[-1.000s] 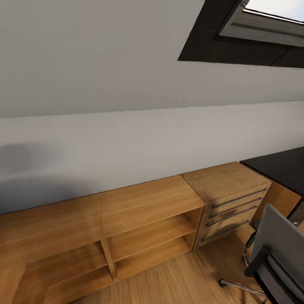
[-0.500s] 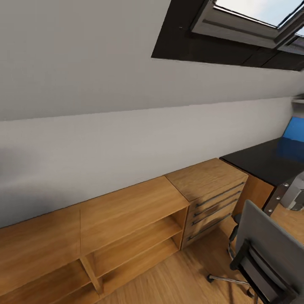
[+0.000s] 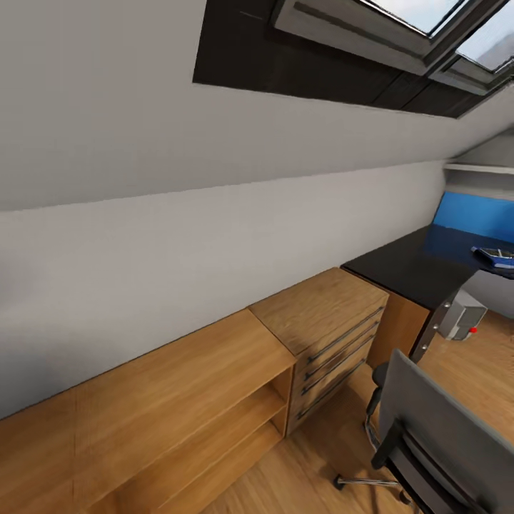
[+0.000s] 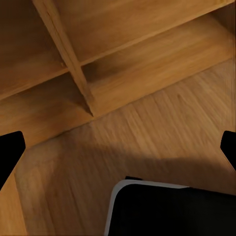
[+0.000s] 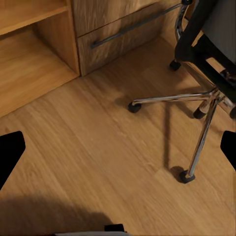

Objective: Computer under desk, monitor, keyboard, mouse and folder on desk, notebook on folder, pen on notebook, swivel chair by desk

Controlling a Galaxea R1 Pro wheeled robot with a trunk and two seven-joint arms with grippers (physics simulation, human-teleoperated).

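Facing wood shelf unit (image 3: 178, 400); swivel chair (image 3: 435, 435) at 5 o'clock, desk (image 3: 407, 268) and computer (image 3: 462, 319) at 3; both grippers' jaws spread, holding nothing.

1. Daylight enters through the skylight (image 3: 400, 28) at the upper right of the head view; the white wall (image 3: 178, 214) is darker at the left.
2. The swivel chair (image 5: 206, 64) casts soft shadows on the wooden floor (image 5: 98, 147).
3. Straight lines stay straight near the frame edges.
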